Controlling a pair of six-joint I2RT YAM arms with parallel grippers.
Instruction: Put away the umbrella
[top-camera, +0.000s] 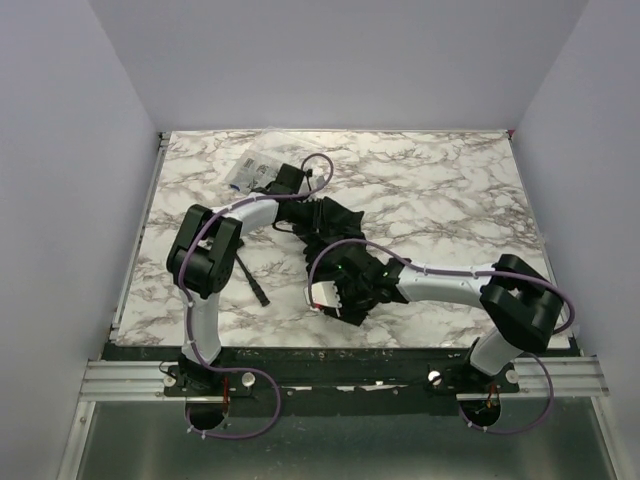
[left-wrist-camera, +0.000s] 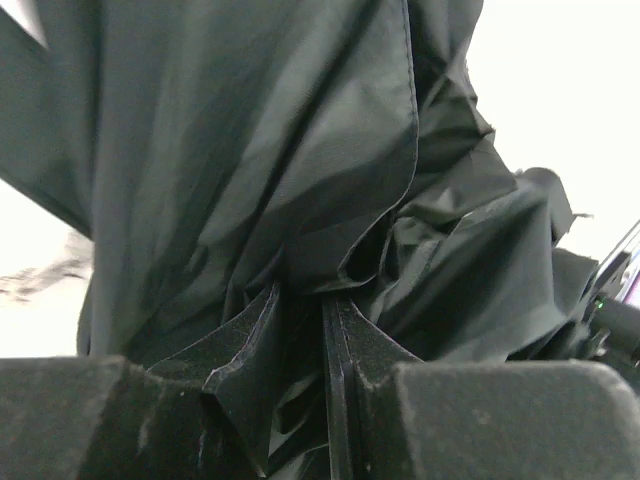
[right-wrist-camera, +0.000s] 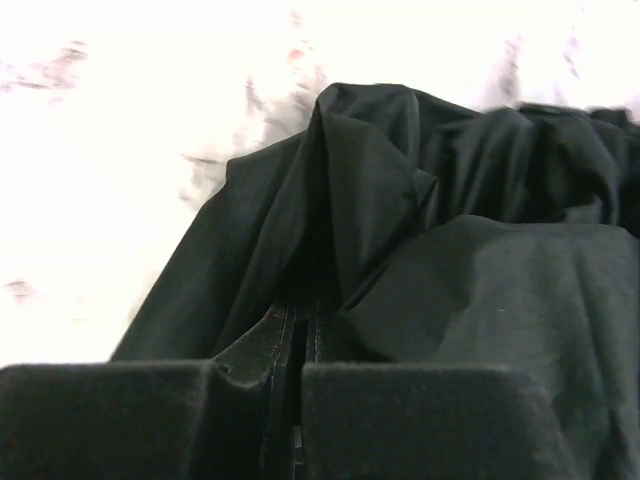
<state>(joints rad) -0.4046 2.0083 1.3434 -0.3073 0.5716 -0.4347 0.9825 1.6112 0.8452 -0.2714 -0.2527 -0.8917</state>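
the umbrella (top-camera: 335, 225) lies as a crumpled heap of dark cloth on the marble bench (top-camera: 450, 190), about midway between the left and right edges. it runs on a slant from just past the middle toward the near edge. its canopy is loose and bunched in folds, not rolled tight.

the left gripper (top-camera: 300, 192) reaches in at the end of the heap nearer the far edge. in the left wrist view its fingers (left-wrist-camera: 245, 355) are drawn close together with a pleat of the dark cloth (left-wrist-camera: 250, 150) pinched in the narrow gap between them, and more folds hang over and past the tips.

the right gripper (top-camera: 345, 287) meets the end of the heap nearer the near edge, coming in from the right side of the bench. in the right wrist view its fingers (right-wrist-camera: 255, 360) stand almost touching, only a thin slit between them. a ridge of the cloth (right-wrist-camera: 480, 300) runs into that slit, so it grips the fabric too. pale marble shows beyond the cloth toward the top of that view.

a clear plastic packet (top-camera: 248, 172) with dark print lies near the far left corner, just beside the left wrist. a thin black stick (top-camera: 257, 283) with a thicker end lies on the marble toward the near left, apart from the heap and partly under the left arm's elbow.
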